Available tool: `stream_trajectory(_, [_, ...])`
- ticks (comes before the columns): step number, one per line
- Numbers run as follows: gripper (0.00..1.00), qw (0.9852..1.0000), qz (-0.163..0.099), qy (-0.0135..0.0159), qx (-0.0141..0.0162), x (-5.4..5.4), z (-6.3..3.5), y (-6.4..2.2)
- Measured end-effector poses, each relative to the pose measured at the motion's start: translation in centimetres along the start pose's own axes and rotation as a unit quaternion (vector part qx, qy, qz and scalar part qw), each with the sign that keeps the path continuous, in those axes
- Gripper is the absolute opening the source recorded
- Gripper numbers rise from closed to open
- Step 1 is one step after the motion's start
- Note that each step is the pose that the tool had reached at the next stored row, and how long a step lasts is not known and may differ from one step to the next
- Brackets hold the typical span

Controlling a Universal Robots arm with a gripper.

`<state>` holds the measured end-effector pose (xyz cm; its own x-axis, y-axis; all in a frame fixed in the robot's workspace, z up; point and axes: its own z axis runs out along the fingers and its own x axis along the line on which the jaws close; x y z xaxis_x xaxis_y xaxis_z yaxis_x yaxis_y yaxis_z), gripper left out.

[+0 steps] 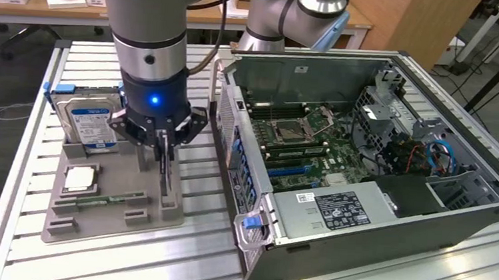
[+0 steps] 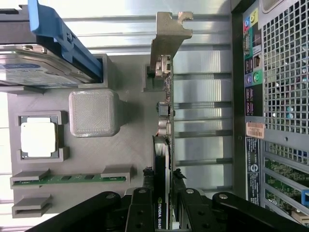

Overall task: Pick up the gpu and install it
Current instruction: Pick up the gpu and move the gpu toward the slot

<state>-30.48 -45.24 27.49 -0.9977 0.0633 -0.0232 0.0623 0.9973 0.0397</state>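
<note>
The end effector point(image 2: 162, 181) is closed partway on the gpu point(image 2: 163, 145). Its two black fingers point(image 2: 142, 208) press against the card's opposite faces, with the printed top edge of the card showing between them.

The gpu stands on its long edge, thin and upright, directly under the end effector. It appears to sit in its slot in the grey holder point(image 2: 125, 145) rather than hanging free. Its long axis runs level, straight away from the fingers. The grip is near one end, and the silvery bracket point(image 2: 169, 34) is at the far end, beside a small grey block of the holder.

In the exterior view the end effector point(image 1: 163, 148) reaches straight down from the arm, and the dark card point(image 1: 166, 177) shows as a narrow strip below it.

On one side of the card is the rest of the holder point(image 1: 100, 225), with its other parts:
- the memory stick point(image 2: 67, 178) is nearest the fingers and lies crosswise to the card
- the square processor point(image 2: 39, 137) comes next
- the hard drive point(image 2: 29, 67) (blue rail, blue-white label) stands at the bracket's end

On the card's other side, past a strip of slatted tabletop point(image 2: 203, 63), is the computer case point(image 2: 285, 72), whose ported rear panel runs parallel to the gpu. The case point(image 1: 357, 245) lies open, with its motherboard facing up.
</note>
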Motion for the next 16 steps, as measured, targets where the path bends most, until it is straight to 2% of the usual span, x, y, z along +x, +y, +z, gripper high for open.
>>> stream_trajectory(16, [0.26,1.0,0.0,0.0,0.0,-0.02,-0.68,0.03])
